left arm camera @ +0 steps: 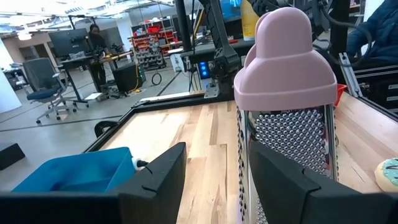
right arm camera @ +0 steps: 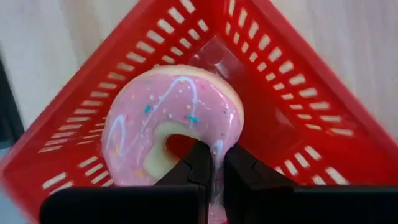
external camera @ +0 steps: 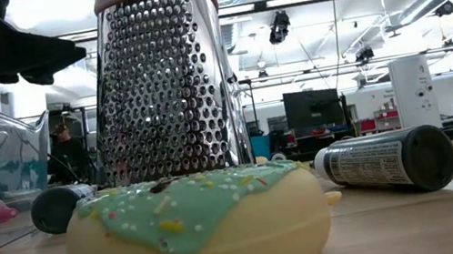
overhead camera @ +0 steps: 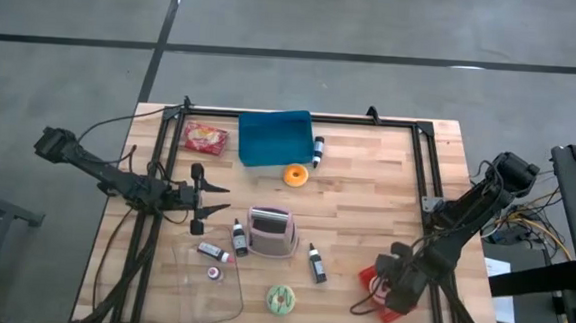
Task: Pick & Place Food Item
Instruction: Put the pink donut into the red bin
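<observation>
Hanging low over the red basket [right arm camera: 292, 93] near the table's [overhead camera: 367, 186] front right corner, the right tool [right arm camera: 213, 168] has its fingers pinched almost together on the rim of the pink-iced doughnut [right arm camera: 171, 124], which sits inside the basket against its slotted walls; from the high view the arm covers most of the basket, so whether the doughnut rests on the floor of it or is slightly lifted is hard to say. The left tool [overhead camera: 204, 198] sits near the table's left edge with its fingers standing moderately apart and nothing between them, pointed toward the pink-topped metal grater [overhead camera: 271, 231] that stands upright around the table's middle. A green-iced doughnut [overhead camera: 281, 299] lies close to the front edge, just in front of the grater. Dark small bottles [overhead camera: 317, 263] lie on their sides to either side of the grater. A clear plastic container [overhead camera: 206, 277] occupies the front left corner. Toward the back edge are a blue bin [overhead camera: 274, 138], an orange doughnut [overhead camera: 296, 175] just in front of it, and a red snack bag [overhead camera: 205, 136] near the back left corner. The widest bare wood lies between the grater and the right edge.
</observation>
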Robot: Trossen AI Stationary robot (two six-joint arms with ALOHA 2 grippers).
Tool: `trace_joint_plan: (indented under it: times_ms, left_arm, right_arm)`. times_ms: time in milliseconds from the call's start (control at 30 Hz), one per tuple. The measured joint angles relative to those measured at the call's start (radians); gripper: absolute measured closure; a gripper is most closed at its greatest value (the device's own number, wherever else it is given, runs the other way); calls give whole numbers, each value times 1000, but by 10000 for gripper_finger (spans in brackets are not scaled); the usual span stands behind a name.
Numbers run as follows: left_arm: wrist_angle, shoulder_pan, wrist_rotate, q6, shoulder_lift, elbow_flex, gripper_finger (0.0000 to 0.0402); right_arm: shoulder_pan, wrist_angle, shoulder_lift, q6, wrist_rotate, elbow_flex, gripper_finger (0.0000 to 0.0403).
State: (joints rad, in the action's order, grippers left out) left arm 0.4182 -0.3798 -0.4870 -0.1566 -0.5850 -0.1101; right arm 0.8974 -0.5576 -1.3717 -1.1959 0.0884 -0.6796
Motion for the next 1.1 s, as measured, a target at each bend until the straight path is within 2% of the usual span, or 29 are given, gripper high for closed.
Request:
trace_joint_plan:
  times_ms: [333, 467, 667, 1100]
  left_arm:
    - [0, 1, 6, 4, 0, 0, 225]
    - [0, 1, 8, 4, 0, 0, 225]
    - [0, 1, 18, 4, 0, 0, 225]
    - [0, 1, 19, 4, 0, 0, 225]
  right_arm:
    - [-1, -23, 11, -27, 5, 0, 391]
    - [-1, -19, 11, -58, 4, 0, 379]
    - [-1, -14, 11, -73, -14, 0, 340]
    - [-1, -22, 11, -96, -18, -12, 227]
